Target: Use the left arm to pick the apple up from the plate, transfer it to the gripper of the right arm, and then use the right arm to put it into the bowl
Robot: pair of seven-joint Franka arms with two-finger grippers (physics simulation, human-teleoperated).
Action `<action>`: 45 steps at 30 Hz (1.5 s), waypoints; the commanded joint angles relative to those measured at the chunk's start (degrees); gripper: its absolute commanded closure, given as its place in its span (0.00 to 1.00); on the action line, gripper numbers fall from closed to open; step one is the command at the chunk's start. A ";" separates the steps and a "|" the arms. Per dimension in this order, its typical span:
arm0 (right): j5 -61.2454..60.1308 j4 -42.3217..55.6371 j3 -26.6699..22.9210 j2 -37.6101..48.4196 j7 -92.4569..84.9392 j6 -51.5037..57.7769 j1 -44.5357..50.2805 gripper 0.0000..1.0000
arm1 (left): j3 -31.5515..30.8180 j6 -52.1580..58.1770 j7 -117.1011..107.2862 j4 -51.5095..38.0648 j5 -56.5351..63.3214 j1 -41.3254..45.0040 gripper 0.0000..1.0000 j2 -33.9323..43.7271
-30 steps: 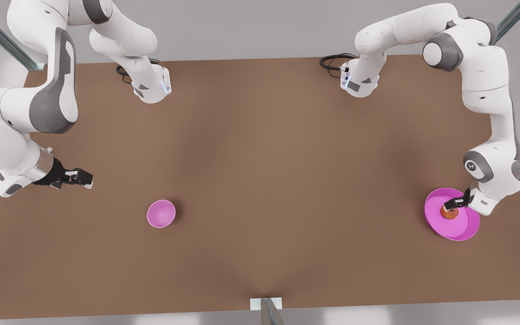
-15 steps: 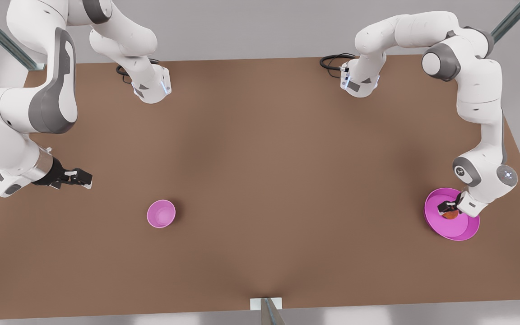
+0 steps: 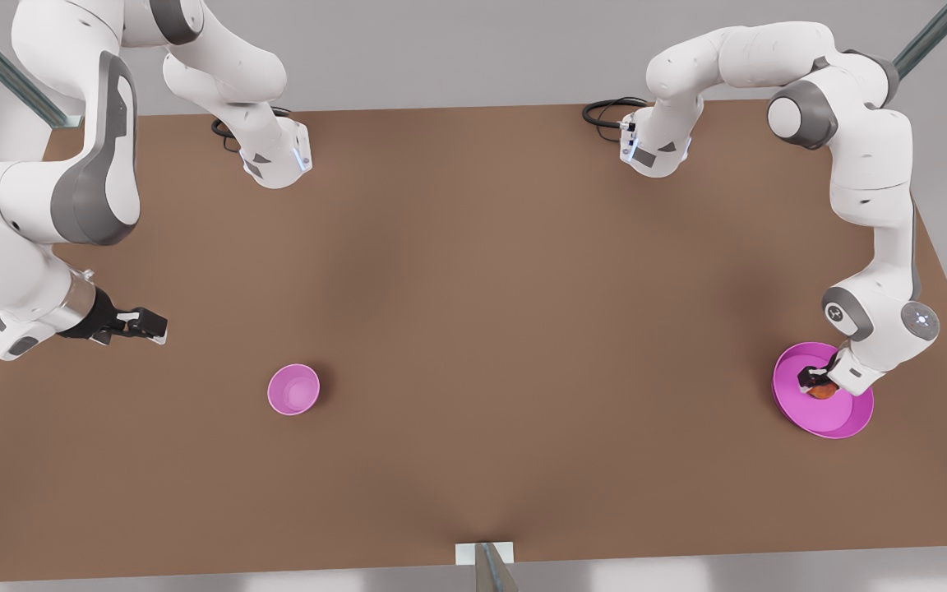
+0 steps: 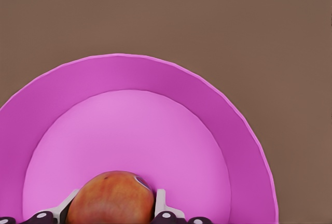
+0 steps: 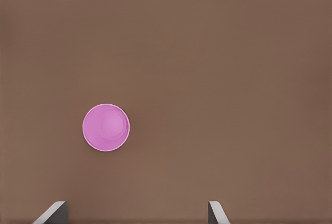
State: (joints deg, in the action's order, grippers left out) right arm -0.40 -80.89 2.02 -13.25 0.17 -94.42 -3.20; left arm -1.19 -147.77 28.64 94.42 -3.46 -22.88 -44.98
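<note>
Down on the front view's right, the left hand sits low inside the plate, its two fingers pressed against either side of the apple. From the left wrist the fingers touch the fruit's flanks with no gap, so the hand has closed on the apple. The apple is red-orange with a small dark dimple near its top, and it looks to be resting on the plate's flat pink floor, about in the middle. Whether it has left the plate's surface I cannot tell. The plate itself lies flat on the brown worktop, close to the worktop's edge on the front view's right.

Well apart, over on the front view's left, the right hand hangs above the worktop and waits, pointing toward the middle of the scene. Its fingers stand wide apart in the right wrist view, with nothing between them. The bowl stands upright on the worktop, near that hand but not touching it, a little toward the front edge and toward the centre. It holds nothing. The bowl and the plate are far apart, with bare brown surface between them.
</note>
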 commanded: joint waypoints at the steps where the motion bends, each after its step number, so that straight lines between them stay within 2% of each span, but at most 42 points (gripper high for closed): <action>1: -0.04 0.03 0.00 0.06 -0.52 0.02 0.03 0.00 | 0.04 0.03 2.56 -0.02 -0.05 0.03 0.28 -0.19; 7: -0.04 0.03 0.00 0.06 -0.44 0.02 0.12 0.00 | -0.05 0.03 2.73 -0.73 0.13 0.12 0.30 -0.19; 8: -0.04 0.03 0.00 0.06 -0.44 0.02 0.12 0.00 | -0.05 0.11 2.82 -0.99 0.30 0.29 0.33 0.07; 10: -0.04 0.03 0.00 0.06 -0.52 0.02 0.12 0.00 | -0.13 0.46 3.43 -1.08 0.39 0.82 0.34 2.44; 12: -0.04 0.03 0.00 0.06 -0.52 0.02 0.12 0.00 | -0.48 4.94 3.35 -1.17 0.30 5.74 0.34 8.24; 14: -0.04 0.03 0.00 -0.02 -0.52 0.02 0.03 0.00 | -4.17 17.24 1.15 -3.97 0.13 10.40 0.34 14.57; 16: -0.04 0.03 0.00 -0.02 -0.52 0.02 0.03 0.00 | -5.14 25.51 -2.54 -8.45 0.21 17.07 0.34 16.25; 19: -0.04 0.03 0.09 -0.02 -0.26 0.20 0.65 0.00 | -5.14 38.61 -14.75 -16.90 0.30 31.93 0.34 14.93; 20: -0.30 -0.06 0.70 -0.02 -0.17 0.37 0.73 0.00 | -5.14 38.17 -22.39 -17.07 -1.19 36.14 0.34 14.14; 21: -6.34 -0.15 0.79 -0.02 0.00 0.81 0.30 0.00 | -5.93 35.63 -23.29 -17.60 -5.04 37.38 0.34 13.34; 22: -12.76 -0.32 0.71 -0.02 0.09 1.52 -0.05 0.00 | -8.12 33.17 -20.32 -17.60 -8.21 37.38 0.34 12.38; 25: -40.18 -0.06 0.35 -5.82 -0.61 1.08 -4.36 0.00 | -17.08 16.31 -5.46 -17.60 -24.30 37.47 0.34 7.29; 28: -62.43 4.16 0.71 -18.38 -15.81 -4.02 -4.28 0.00 | -28.87 -4.01 12.12 -19.53 -26.68 37.38 0.35 -0.98; 29: -65.61 4.42 0.97 -20.76 -20.56 -4.20 -3.93 0.00 | -32.56 -4.90 20.91 -22.43 -32.03 36.77 0.35 -3.88; 30: -66.75 8.37 2.72 -23.92 -20.83 -6.56 -2.17 0.00 | -34.85 -4.90 35.67 -23.84 -42.92 35.98 0.35 -5.55; 32: -67.10 8.64 4.31 -24.72 -20.39 -11.05 0.64 0.00 | -35.55 -4.11 58.09 -23.93 -61.38 35.98 0.35 -6.17; 35: -67.02 5.83 4.31 -24.63 -19.95 -12.37 4.51 0.00 | -35.55 6.88 76.64 -23.84 -76.95 33.87 0.35 -7.22; 39: -67.10 1.61 9.23 -24.63 -20.74 -19.13 4.51 0.00 | -37.13 10.84 90.35 -24.98 -80.65 33.78 0.35 -10.47; 44: -71.32 -3.31 9.58 -25.07 -31.73 -20.19 4.69 0.00 | -37.49 11.54 102.93 -24.90 -83.72 34.22 0.35 -12.76; 45: -71.23 -5.94 12.83 -23.93 -31.81 -23.88 3.90 0.00 | -37.49 11.63 104.68 -24.90 -83.72 34.22 0.35 -13.55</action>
State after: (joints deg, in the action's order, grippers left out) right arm -70.10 -86.20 13.78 -37.31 -15.95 -112.60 0.85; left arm -38.64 -138.24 79.17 69.55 -85.11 11.34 -58.23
